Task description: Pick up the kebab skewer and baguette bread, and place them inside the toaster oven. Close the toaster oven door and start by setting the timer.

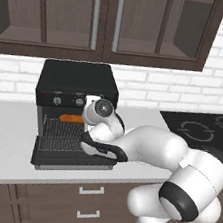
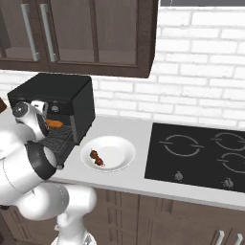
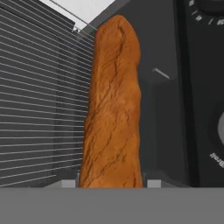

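The gripper [image 3: 112, 183] is clasping the baguette [image 3: 113, 105] around its middle and carrying it into the oven [image 1: 77, 85], the loaf reaching over the rack [image 1: 62, 134] above the dropped door [image 1: 68, 160]. It is looking like the loading step; next calls for lowering and letting go. The loaf is orange-brown, crusted and cracked. The skewer [image 2: 96, 158] is lying on the plate [image 2: 119, 148] beside the oven.

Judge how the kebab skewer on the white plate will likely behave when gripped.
The kebab skewer is thin, so probably light and easily nudged. Its lumpy meat chunks may resist rolling. Lying low in the white plate, it could slide on the smooth surface if pushed.
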### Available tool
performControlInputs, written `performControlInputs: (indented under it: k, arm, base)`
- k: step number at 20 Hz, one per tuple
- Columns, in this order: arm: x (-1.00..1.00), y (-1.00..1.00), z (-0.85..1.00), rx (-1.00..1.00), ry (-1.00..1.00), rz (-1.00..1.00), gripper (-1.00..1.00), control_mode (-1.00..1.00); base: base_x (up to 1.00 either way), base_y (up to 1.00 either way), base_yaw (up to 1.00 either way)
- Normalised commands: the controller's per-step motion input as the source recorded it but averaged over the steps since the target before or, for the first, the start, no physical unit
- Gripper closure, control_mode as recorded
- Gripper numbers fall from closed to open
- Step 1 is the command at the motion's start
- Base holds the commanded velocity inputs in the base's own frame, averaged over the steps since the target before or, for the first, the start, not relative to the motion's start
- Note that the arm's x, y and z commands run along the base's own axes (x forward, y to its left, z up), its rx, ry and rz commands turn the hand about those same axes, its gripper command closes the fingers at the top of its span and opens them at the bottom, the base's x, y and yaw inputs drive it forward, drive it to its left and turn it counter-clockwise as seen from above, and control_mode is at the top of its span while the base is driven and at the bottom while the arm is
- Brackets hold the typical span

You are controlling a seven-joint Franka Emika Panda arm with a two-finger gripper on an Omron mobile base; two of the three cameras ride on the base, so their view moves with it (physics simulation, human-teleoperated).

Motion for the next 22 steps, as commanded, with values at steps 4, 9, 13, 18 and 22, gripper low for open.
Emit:
performControlInputs:
  k: [4, 9, 13, 18, 22]
  arm:
    - [0.24, 0.03, -0.11, 0.00, 0.00, 0.00, 1.00, -1.00]
    - [0.15, 0.00, 0.00, 0.00, 0.00, 0.00, -1.00, -1.00]
    - [0.00, 0.00, 0.00, 0.00, 0.00, 0.00, -1.00, -1.00]
    - [0.02, 0.00, 0.00, 0.00, 0.00, 0.00, -1.00, -1.00]
    - [0.04, -0.06, 0.10, 0.00, 0.00, 0.00, -1.00, -1.00]
  base:
    - [0.00, 0.00, 0.00]
    - [0.00, 0.00, 0.00]
    - [0.00, 0.00, 0.00]
    - [0.00, 0.00, 0.00]
    - [0.00, 0.00, 0.00]
